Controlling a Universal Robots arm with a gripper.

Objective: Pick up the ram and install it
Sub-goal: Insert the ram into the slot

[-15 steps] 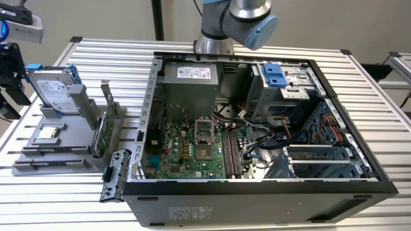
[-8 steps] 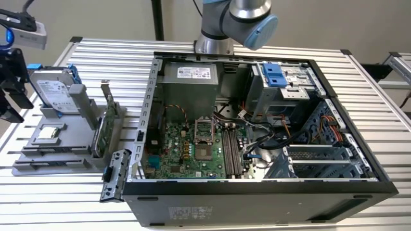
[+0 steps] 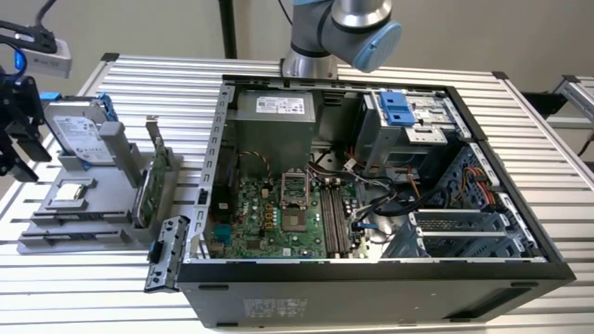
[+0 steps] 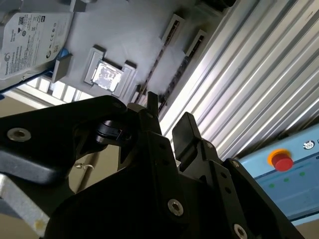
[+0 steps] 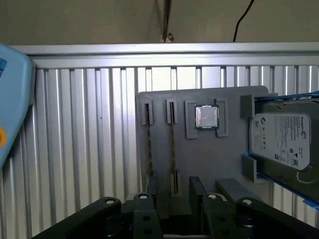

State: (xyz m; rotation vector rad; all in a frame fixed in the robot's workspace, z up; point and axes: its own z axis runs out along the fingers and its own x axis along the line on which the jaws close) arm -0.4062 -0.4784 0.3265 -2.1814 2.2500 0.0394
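**Desk:** Where are you in the job?

**Me:** At the pickup, by my reading. My gripper (image 5: 174,186) hangs over the grey fixture tray (image 5: 224,164) at the exterior view's left, well apart from the open computer case (image 3: 371,278). Nothing looks installed: the long slots (image 3: 336,216) on the board inside seem unfilled to me.

**Desk:** And the ram?

**Me:** The ram (image 5: 173,144) stands on edge in its groove in the tray, with a second stick (image 5: 148,144) just beside it. In the first wrist view it runs straight into the gap between my fingers (image 5: 195,191), so I take it as the one I'm lined up on (the neighbour sits just off to one side of the pair). The processor chip (image 5: 206,117) lies in its pocket near them, with the hard drive (image 5: 281,139) beyond that.

**Desk:** How are the fingers set?

**Me:** Parted by a moderate gap, with nothing in them. Both wrist views show clear space between the tips, and I see neither touching the stick.

**Desk:** What does the grab call for?

**Me:** In my judgement, a square descent with one finger going down each side of the thin board, clear of the neighbouring stick. After that it needs a grip on the flat faces and a lift straight along the groove, so the board doesn't bind or tilt.
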